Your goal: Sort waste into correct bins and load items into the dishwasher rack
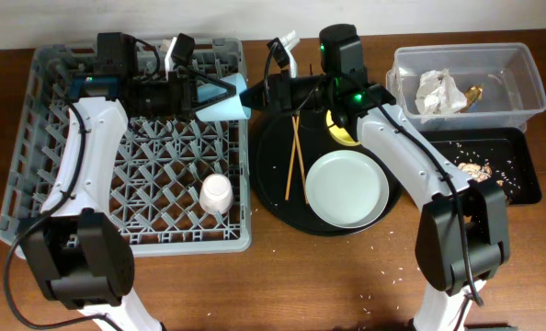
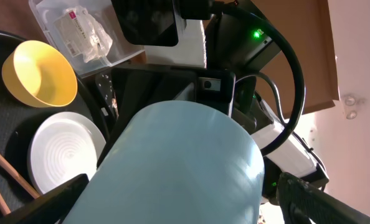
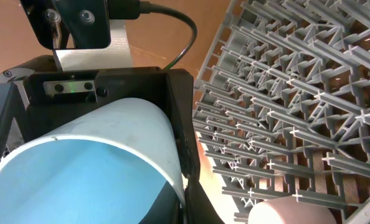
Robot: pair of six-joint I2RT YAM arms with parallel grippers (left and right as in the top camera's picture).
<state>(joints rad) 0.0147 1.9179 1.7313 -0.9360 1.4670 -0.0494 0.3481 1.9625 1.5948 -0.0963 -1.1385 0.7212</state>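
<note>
The light blue cup (image 1: 229, 99) hangs sideways between both arms over the right edge of the dishwasher rack (image 1: 43, 138). My right gripper (image 1: 259, 92) is shut on its rim (image 3: 110, 168). My left gripper (image 1: 216, 94) is open, its fingers either side of the cup's body (image 2: 179, 162). The pale pink cup (image 1: 216, 193) stands upside down in the rack. The plate (image 1: 346, 188), chopsticks (image 1: 296, 156) and yellow bowl (image 2: 38, 71) lie on the round black tray (image 1: 273, 175). The napkin (image 1: 438, 92) is in the clear tub (image 1: 521, 83). Food scraps (image 1: 475, 168) lie in the black tray (image 1: 521, 175).
The rack's upright pegs (image 3: 297, 93) fill the right wrist view, with the pink cup (image 3: 284, 208) at the bottom. The plate (image 2: 63, 152) and chopsticks (image 2: 4, 165) show below the left wrist. Small pale grains are scattered on the brown table in front.
</note>
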